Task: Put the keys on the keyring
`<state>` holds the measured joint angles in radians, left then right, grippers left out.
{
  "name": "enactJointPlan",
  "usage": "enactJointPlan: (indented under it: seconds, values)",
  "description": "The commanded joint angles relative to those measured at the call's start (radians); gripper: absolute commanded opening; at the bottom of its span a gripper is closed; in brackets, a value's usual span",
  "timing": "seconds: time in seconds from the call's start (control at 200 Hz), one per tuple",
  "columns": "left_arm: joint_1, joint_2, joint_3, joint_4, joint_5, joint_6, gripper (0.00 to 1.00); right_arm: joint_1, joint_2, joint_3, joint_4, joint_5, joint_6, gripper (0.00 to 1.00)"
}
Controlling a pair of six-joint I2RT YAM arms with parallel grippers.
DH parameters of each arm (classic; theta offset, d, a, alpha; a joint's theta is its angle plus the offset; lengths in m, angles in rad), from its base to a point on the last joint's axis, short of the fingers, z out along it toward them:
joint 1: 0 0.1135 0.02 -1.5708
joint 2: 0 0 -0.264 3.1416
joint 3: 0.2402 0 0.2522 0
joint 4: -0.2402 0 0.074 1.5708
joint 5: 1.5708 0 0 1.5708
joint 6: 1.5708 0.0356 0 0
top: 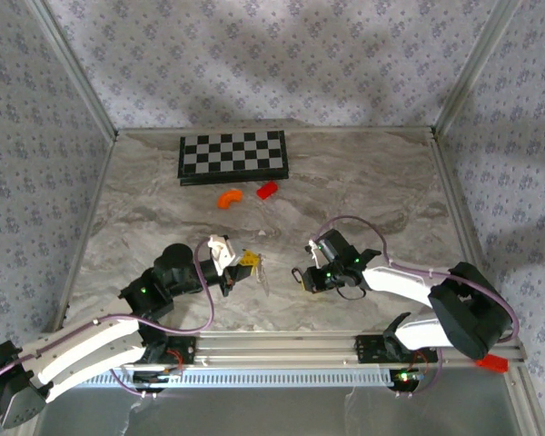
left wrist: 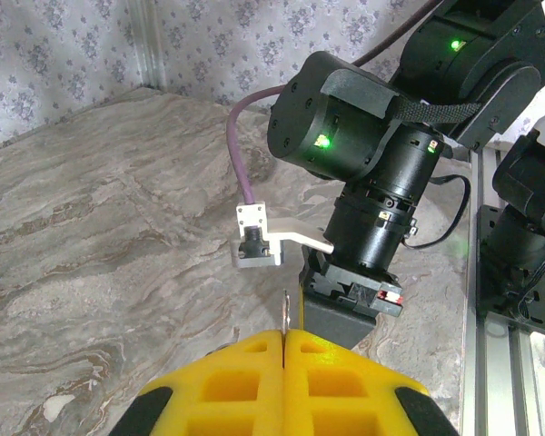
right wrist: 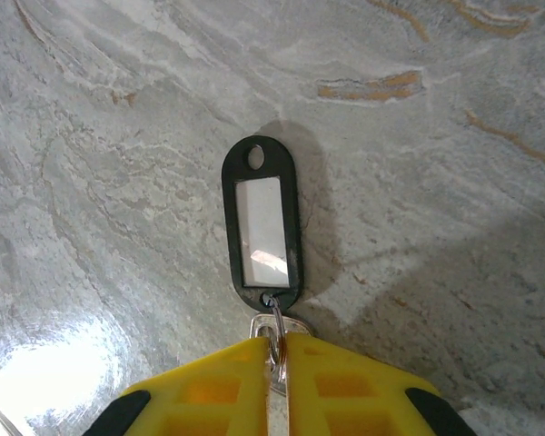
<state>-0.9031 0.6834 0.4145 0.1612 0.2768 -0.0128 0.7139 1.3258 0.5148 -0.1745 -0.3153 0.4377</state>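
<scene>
- At left hand (left wrist: 283, 336), clamped tight on thin silver key (left wrist: 286, 313) poking out between pads (left wrist: 336, 381).
- At right hand (right wrist: 277, 341), pinched together on metal loop (right wrist: 277, 318) of black key tag (right wrist: 262, 218), close over worktop (right wrist: 436, 182).

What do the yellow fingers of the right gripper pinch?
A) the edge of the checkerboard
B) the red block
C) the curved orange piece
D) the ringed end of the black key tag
D: in the right wrist view, the right gripper is closed on the small ring at the near end of the black key tag.
</scene>
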Motion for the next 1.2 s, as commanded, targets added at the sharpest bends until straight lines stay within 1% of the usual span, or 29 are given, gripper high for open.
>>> enactJointPlan:
  seconds: [0.0,0.165,0.24,0.44,0.505,0.61,0.72,0.835,0.93,1.034,1.194]
  values:
    - [0.004,-0.007,0.037,0.045,0.024,-0.008,0.00,0.007,0.007,0.014,0.003,-0.010,-0.024,0.13]
    - [0.004,-0.007,0.040,0.043,0.022,-0.006,0.00,0.007,-0.012,0.002,0.024,-0.009,-0.026,0.10]
    - [0.004,-0.007,0.042,0.039,0.022,-0.005,0.00,0.009,-0.041,-0.008,0.039,-0.005,-0.029,0.06]
    - [0.003,-0.010,0.053,0.028,0.023,-0.003,0.00,0.016,-0.171,-0.043,0.056,0.012,-0.051,0.00]
    - [0.003,-0.007,0.059,0.026,0.025,-0.003,0.00,0.023,-0.229,-0.059,0.068,0.019,-0.061,0.00]
    - [0.004,-0.001,0.073,0.021,0.034,0.000,0.00,0.062,-0.338,-0.080,0.089,0.039,-0.099,0.00]
    - [0.004,0.002,0.095,0.006,0.049,0.002,0.00,0.142,-0.469,-0.072,0.087,0.076,-0.182,0.00]
    - [0.003,0.002,0.127,-0.032,0.061,0.011,0.00,0.224,-0.588,-0.027,0.055,0.117,-0.291,0.00]
    - [0.001,-0.006,0.145,-0.063,0.066,0.006,0.00,0.241,-0.641,0.035,0.014,0.097,-0.356,0.00]
    - [-0.010,-0.015,0.160,-0.086,0.082,0.002,0.00,0.253,-0.642,0.123,-0.045,0.044,-0.417,0.00]
    - [-0.026,-0.022,0.174,-0.089,0.136,-0.004,0.00,0.290,-0.585,0.254,-0.154,0.027,-0.525,0.00]
